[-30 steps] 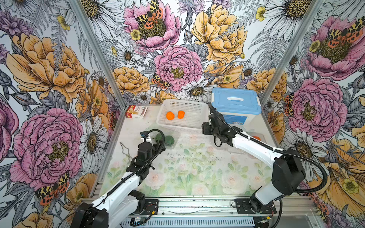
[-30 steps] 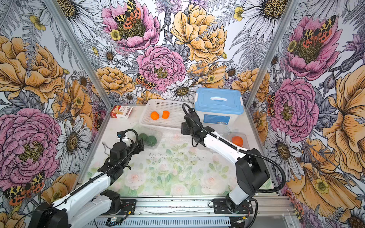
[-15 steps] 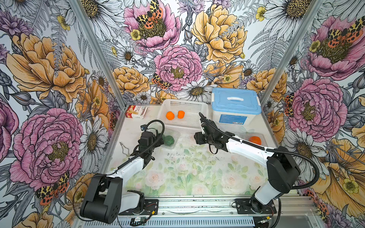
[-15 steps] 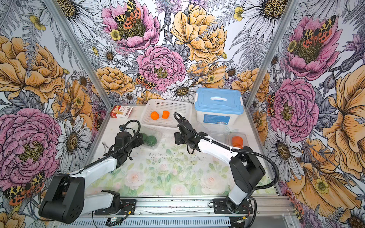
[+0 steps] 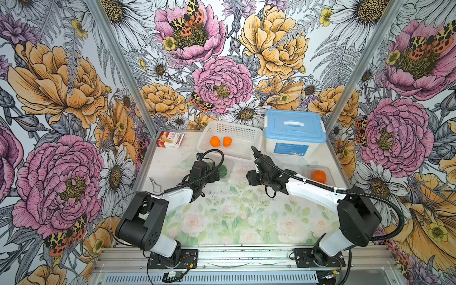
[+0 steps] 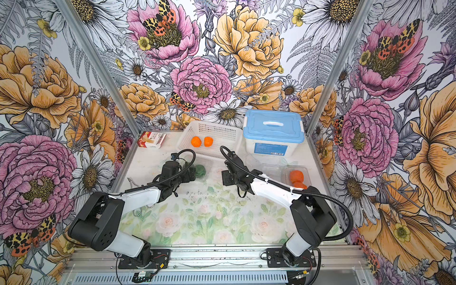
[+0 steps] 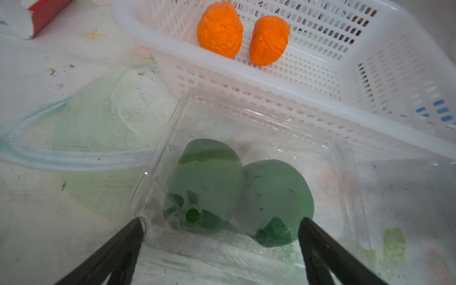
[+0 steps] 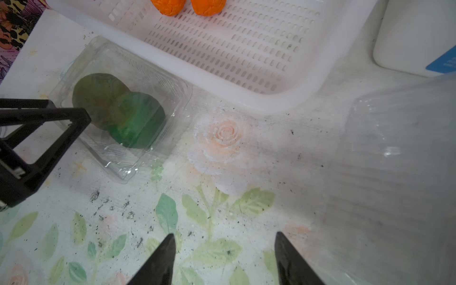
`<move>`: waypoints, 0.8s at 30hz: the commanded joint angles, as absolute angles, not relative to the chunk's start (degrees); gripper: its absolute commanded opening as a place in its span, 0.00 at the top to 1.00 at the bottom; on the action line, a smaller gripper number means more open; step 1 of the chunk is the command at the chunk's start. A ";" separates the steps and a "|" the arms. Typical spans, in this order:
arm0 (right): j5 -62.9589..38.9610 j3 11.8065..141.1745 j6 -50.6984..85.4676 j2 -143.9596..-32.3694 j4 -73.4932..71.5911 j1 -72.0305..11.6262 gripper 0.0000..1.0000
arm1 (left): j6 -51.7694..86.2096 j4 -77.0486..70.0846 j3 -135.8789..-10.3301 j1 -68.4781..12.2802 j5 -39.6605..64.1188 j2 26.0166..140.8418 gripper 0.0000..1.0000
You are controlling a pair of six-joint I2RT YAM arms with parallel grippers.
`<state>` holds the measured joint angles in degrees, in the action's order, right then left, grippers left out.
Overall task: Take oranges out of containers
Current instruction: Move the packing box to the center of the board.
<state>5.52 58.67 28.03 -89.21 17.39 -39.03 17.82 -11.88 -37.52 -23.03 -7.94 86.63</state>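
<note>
The left tool (image 7: 220,225) is spread wide at the near edge of a clear container (image 7: 345,172) on the table (image 5: 222,209), gripping nothing. Two green oranges (image 7: 209,177) lie inside it, touching. Just behind, a white basket (image 5: 244,138) holds two bright oranges (image 5: 215,141). The right tool (image 8: 224,235) hangs partly spread and empty above bare table. At far right, another container (image 5: 328,170) holds orange fruit (image 5: 318,175).

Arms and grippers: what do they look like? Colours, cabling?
The left arm and right arm have white link shells with black joint housings and black base plates. A black corrugated cable loops along each to the wrist. The left gripper and right gripper are black, with thin fingers tapering to points.
</note>
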 commanded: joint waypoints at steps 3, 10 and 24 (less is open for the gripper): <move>7.55 56.34 29.42 -85.23 16.65 -38.24 0.37 | 17.31 -11.70 -37.63 -26.37 -4.58 87.84 0.01; 7.73 54.55 29.75 -84.34 16.62 -37.70 0.37 | 16.80 -11.47 -35.18 -30.34 -3.42 86.55 0.01; 6.93 56.54 29.09 -86.77 16.61 -37.20 0.37 | 12.30 -10.05 -27.47 -35.24 -2.74 72.38 0.01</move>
